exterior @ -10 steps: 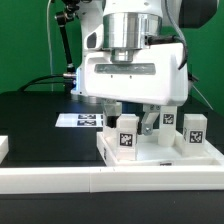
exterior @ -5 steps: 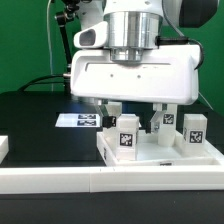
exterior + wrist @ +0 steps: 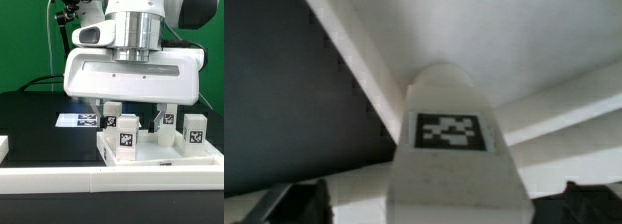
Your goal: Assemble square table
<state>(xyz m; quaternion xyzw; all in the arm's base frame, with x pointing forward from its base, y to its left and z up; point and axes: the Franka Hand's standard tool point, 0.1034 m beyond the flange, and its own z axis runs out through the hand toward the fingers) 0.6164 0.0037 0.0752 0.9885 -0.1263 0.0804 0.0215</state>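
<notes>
Legs stood upright on the tabletop (image 3: 160,160), which lay on the black desk (image 3: 30,115) against the white rail (image 3: 110,182) at the front edge. One leg (image 3: 125,137) was at the near corner toward the exterior view's left, another (image 3: 194,130) at the exterior view's right, and two more (image 3: 113,113) (image 3: 166,118) sat behind, partly hidden by the arm. The claw (image 3: 135,112) hung low over the tabletop with its fingers (image 3: 157,120) spread wide, straddling the near-left leg without touching it, as far as the exterior view let me judge. In the wrist view that leg (image 3: 452,150) rose between the two dark fingertips (image 3: 287,203), its tag facing the camera, and nothing was pinched. The marker board (image 3: 80,120) lay flat on the desk behind, toward the exterior view's left
</notes>
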